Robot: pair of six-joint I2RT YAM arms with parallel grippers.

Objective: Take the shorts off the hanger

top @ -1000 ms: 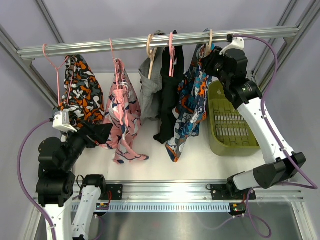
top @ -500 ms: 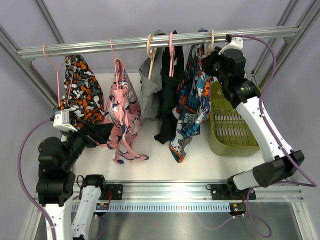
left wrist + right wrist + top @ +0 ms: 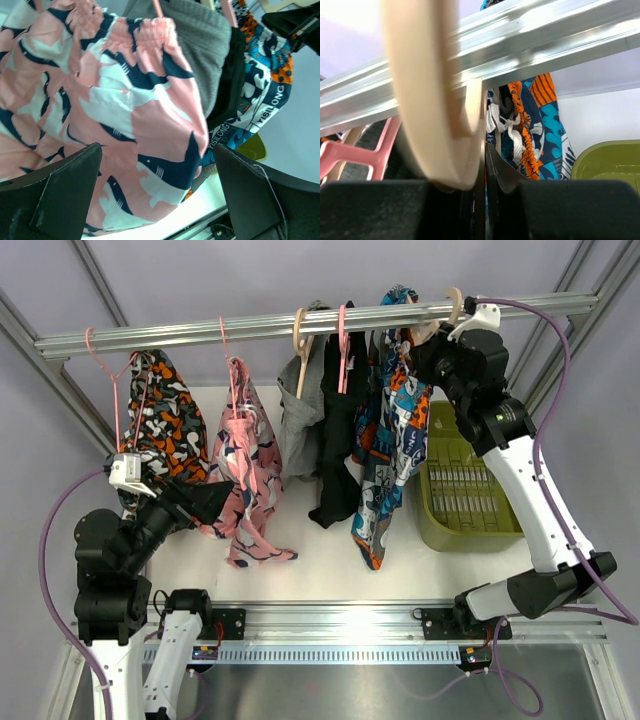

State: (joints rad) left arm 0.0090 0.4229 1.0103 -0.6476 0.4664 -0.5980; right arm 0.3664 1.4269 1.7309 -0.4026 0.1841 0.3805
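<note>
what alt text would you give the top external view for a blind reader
The right gripper grips a beige hanger carrying blue-orange-white patterned shorts near the right end of a metal rail. Black shorts, grey shorts, a pink pair and an orange-black pair hang leftward; a green basket sits on the table, and the open left gripper faces the pink pair.
</note>
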